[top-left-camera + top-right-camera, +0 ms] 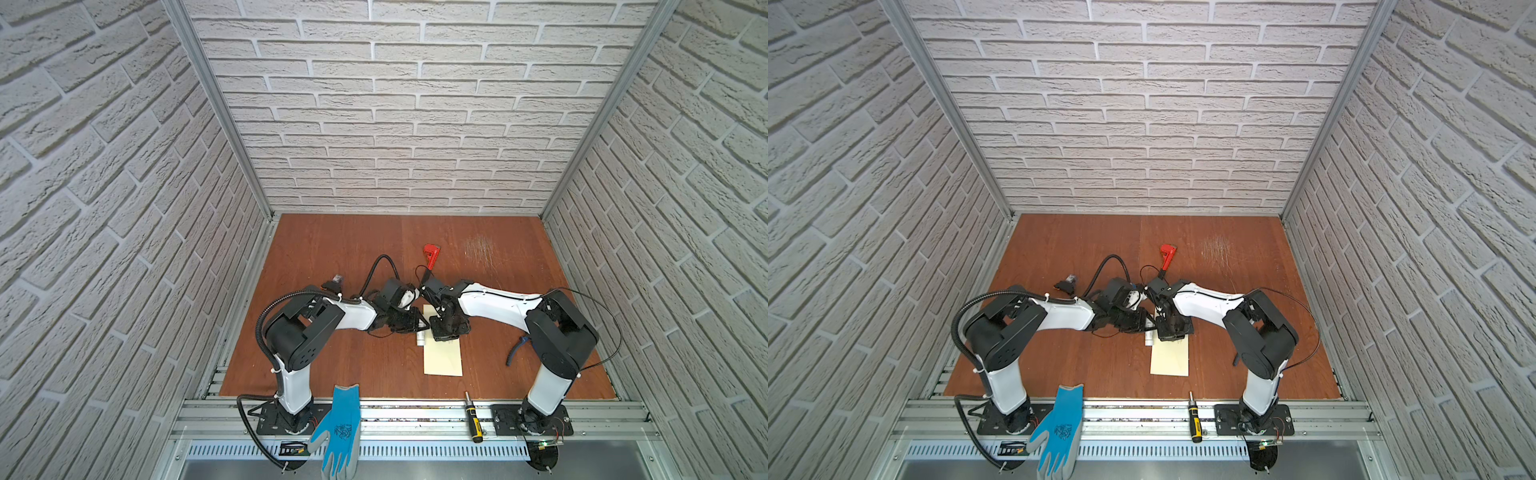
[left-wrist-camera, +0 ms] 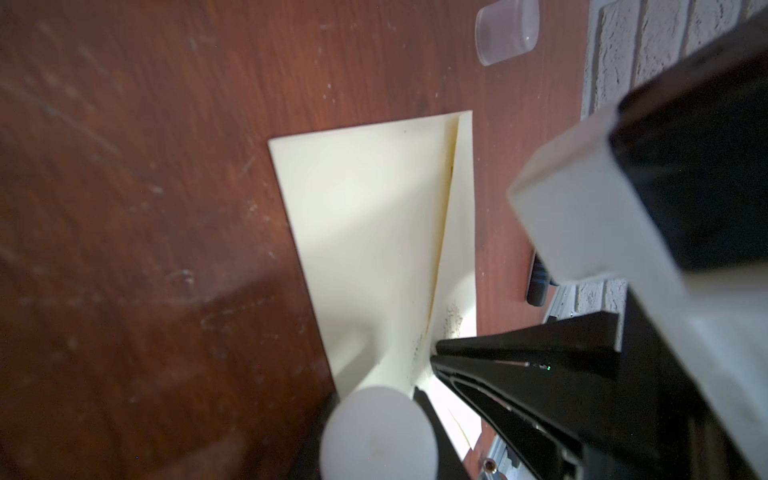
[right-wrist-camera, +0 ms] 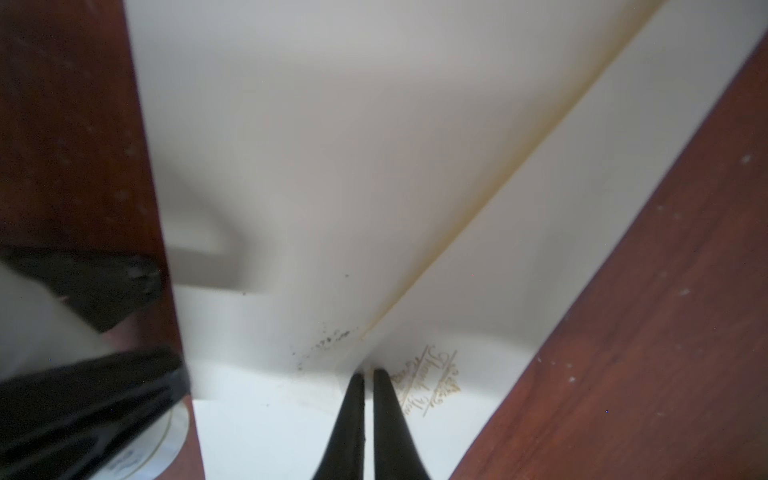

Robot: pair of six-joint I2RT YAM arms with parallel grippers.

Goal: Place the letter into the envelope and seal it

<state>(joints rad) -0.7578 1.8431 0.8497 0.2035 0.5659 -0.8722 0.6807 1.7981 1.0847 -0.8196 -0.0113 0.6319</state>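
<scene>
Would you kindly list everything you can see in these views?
table: one, red-brown wood, cell floor
envelope: one, cream, mid-table, flap folded over
glue stick: one, white, at envelope's left edge
clear cap: one, translucent, on table
red tool: one, red, far mid-table
handled tool: one, blue-black, table's right side
glove: one, blue-grey, front rail
screwdriver: one, black-yellow, front rail
left gripper: one, black, shut on glue stick
right gripper: one, black, shut, tips on envelope flap

2 arms bent inward; right pincer (image 3: 369, 374) pinched (left pincer (image 1: 419, 328) clamped).
</scene>
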